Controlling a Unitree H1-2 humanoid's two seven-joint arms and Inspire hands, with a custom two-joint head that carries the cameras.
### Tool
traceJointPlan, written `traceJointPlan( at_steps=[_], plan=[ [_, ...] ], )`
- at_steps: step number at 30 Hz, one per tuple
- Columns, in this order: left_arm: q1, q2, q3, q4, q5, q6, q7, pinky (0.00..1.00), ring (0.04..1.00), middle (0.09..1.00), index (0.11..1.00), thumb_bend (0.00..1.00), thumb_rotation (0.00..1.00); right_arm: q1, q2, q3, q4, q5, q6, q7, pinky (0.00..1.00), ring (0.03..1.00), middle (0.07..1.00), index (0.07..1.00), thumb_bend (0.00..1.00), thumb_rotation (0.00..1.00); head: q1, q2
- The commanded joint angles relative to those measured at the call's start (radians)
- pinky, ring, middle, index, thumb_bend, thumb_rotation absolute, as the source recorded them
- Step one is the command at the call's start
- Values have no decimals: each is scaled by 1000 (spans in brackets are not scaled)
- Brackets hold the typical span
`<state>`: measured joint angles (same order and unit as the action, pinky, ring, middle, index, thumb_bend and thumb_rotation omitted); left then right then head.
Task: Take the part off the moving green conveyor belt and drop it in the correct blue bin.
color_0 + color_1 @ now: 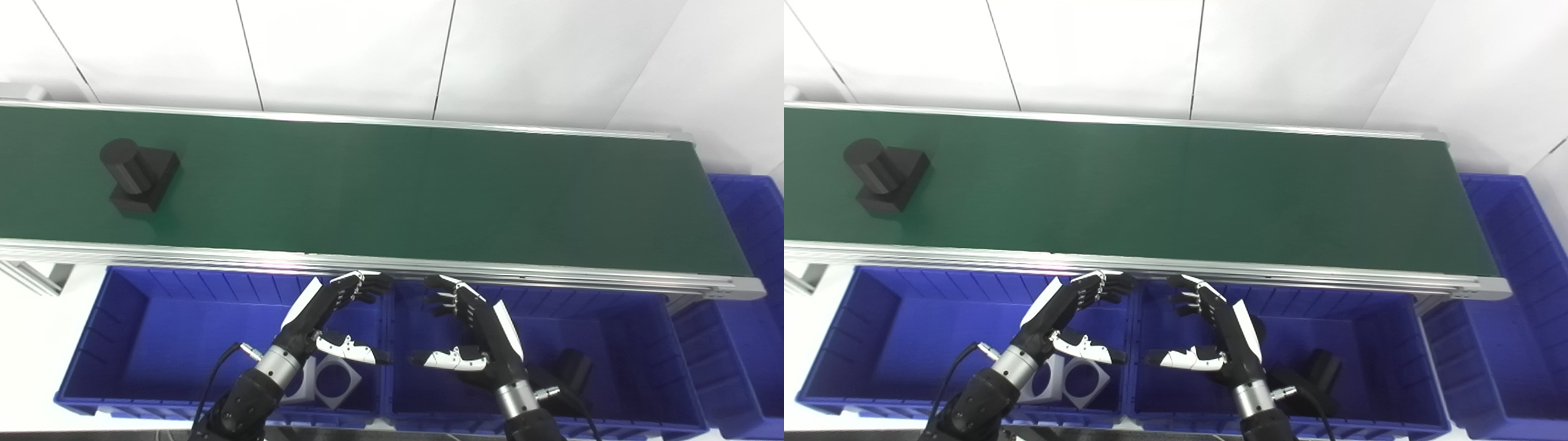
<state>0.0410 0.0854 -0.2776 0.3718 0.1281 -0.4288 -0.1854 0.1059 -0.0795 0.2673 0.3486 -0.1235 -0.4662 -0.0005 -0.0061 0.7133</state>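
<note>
One black part (138, 176), a cylinder on a square block, lies at the left end of the green belt (429, 190), well apart from both hands. Three blue bins show: the left bin (122, 343) holds two white square pieces (327, 380), the middle bin (637, 361) holds black parts (566, 373), and a third bin (750, 245) sits at the right end. Two hands, left hand (331, 315) and right hand (471, 327), hover over the bins just below the belt's near rail, each holding nothing, fingers curled and apart from the thumb.
</note>
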Motion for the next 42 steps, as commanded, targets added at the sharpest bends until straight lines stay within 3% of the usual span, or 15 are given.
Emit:
traceJointPlan(
  at_steps=[1, 22, 28, 34, 42],
  plan=[
    [-22, -1, -3, -13, -17, -41, 14, 725, 763, 764, 733, 1000, 213, -15, 8, 2, -17, 3, -3, -8, 636, 718, 802, 761, 950, 259, 2, 0],
    [-27, 2, -10, 1, -27, -41, 14, 727, 769, 766, 733, 1000, 203, -21, 8, 5, -4, 1, -3, -14, 639, 718, 802, 760, 951, 254, 8, -19],
    [-43, 2, -32, 46, -17, -41, 41, 730, 758, 750, 725, 1000, 218, -32, -3, 13, 33, 17, -4, -18, 647, 716, 799, 765, 943, 246, 56, -71],
    [-63, 0, -81, 101, 9, -41, 103, 710, 743, 749, 729, 1000, 215, -44, -20, 19, 76, 29, -4, -20, 647, 733, 810, 771, 938, 263, 126, -156],
    [-101, 0, -154, 186, 11, -41, 186, 706, 732, 747, 735, 1000, 220, -70, -35, 21, 140, 52, -4, -20, 649, 732, 805, 767, 945, 263, 186, -225]
  ],
)
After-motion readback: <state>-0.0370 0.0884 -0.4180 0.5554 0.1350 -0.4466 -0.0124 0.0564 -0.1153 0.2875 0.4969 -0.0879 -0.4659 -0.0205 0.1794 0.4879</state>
